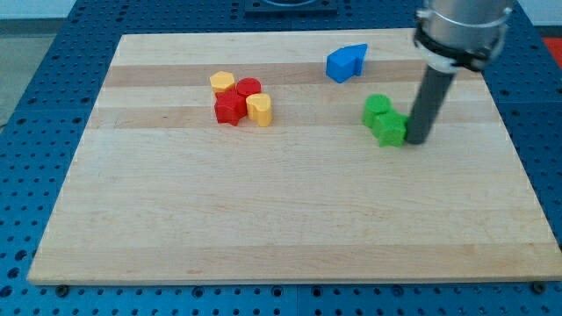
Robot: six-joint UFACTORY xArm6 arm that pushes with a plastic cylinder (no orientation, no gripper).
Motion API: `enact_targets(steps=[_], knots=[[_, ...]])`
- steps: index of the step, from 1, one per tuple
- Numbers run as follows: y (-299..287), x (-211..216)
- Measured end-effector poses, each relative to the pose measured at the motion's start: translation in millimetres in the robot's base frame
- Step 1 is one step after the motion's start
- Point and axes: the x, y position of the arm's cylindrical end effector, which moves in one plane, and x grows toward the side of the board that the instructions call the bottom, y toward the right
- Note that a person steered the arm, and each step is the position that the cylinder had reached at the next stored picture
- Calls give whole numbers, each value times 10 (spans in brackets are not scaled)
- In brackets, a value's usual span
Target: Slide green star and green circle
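The green circle (378, 107) and the green star (389, 129) sit touching each other on the wooden board (263, 219), right of centre. The star lies just below and right of the circle. My tip (416, 140) rests on the board right against the star's right side, on the view's right of both green blocks. The dark rod rises from it to the arm's end at the view's top right.
A blue block pair (346, 62) lies above the green blocks near the board's top edge. A cluster of a yellow block (222, 82), red circle (249, 88), red star (230, 109) and yellow block (259, 109) sits left of centre.
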Motion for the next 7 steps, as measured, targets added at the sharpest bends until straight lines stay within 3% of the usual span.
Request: enact_targets(steps=[7], knots=[[-7,-61]])
